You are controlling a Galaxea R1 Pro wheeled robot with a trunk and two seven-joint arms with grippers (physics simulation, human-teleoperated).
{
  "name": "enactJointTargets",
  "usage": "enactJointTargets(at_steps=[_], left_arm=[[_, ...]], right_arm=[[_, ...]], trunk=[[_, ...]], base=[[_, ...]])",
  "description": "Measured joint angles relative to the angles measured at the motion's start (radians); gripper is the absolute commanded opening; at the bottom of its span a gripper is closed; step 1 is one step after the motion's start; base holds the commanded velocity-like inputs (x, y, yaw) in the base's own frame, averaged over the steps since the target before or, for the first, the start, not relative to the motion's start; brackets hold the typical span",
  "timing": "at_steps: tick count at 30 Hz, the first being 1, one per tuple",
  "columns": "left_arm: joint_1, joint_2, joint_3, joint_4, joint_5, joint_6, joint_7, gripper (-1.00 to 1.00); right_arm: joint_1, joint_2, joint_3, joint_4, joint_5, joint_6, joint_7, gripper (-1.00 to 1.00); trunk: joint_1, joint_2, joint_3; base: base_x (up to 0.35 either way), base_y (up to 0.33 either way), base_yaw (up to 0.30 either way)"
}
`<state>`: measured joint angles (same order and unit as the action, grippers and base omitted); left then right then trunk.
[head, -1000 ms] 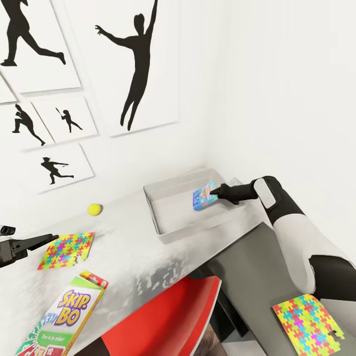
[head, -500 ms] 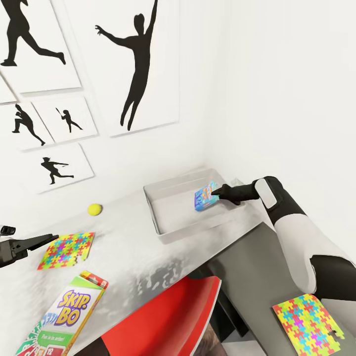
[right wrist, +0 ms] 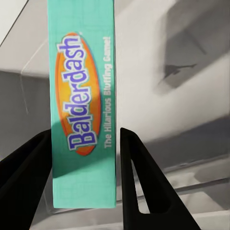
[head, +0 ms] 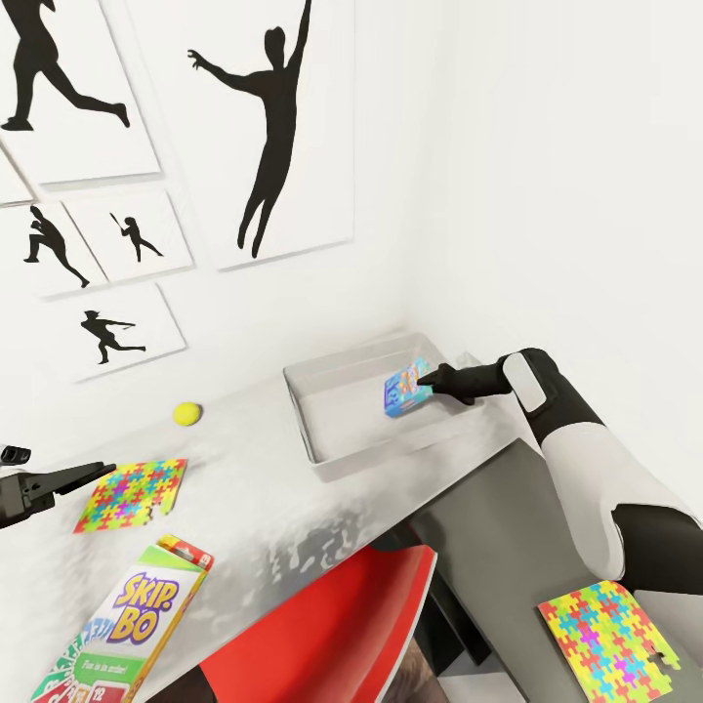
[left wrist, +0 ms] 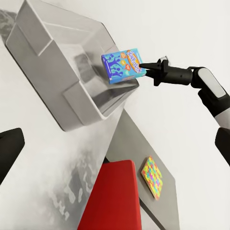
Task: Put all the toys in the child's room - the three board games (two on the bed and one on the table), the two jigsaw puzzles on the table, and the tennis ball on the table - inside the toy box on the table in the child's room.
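The toy box (head: 310, 430) sits at the table's far right corner, also seen in the left wrist view (left wrist: 45, 52). My right gripper (head: 428, 383) is shut on a blue board game (head: 405, 389), held on edge over the box's right end. The right wrist view shows the game's teal "Balderdash" side (right wrist: 81, 105) between the two fingers (right wrist: 143, 182). A tennis ball (head: 186, 414) and a jigsaw puzzle (head: 131, 494) lie on the table (head: 254, 488). A Skip-Bo board game (head: 127, 625) lies at the table's near left. My left gripper (head: 68, 474) hovers open beside the puzzle.
A second jigsaw puzzle (head: 607, 640) lies on the lower dark-grey cabinet (head: 498, 537) at the right. A red chair (head: 332, 625) is pushed under the table's front edge. Silhouette posters hang on the white wall behind.
My right gripper and the blue game have edged very slightly to the right over the box. The left arm has not moved.
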<state>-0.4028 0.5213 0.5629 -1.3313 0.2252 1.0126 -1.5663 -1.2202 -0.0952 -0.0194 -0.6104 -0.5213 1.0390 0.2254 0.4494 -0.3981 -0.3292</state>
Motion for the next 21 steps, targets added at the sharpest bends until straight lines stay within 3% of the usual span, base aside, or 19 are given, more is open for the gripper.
enactJointTargets(at_steps=[21], left_arm=[[0.000,0.000,0.002,0.000,0.000,0.000,0.000,1.00]], right_arm=[[0.000,0.000,-0.004,-0.001,0.001,-0.008,0.000,-1.00]], trunk=[[0.000,0.000,-0.028]], base=[[0.000,0.000,0.000]])
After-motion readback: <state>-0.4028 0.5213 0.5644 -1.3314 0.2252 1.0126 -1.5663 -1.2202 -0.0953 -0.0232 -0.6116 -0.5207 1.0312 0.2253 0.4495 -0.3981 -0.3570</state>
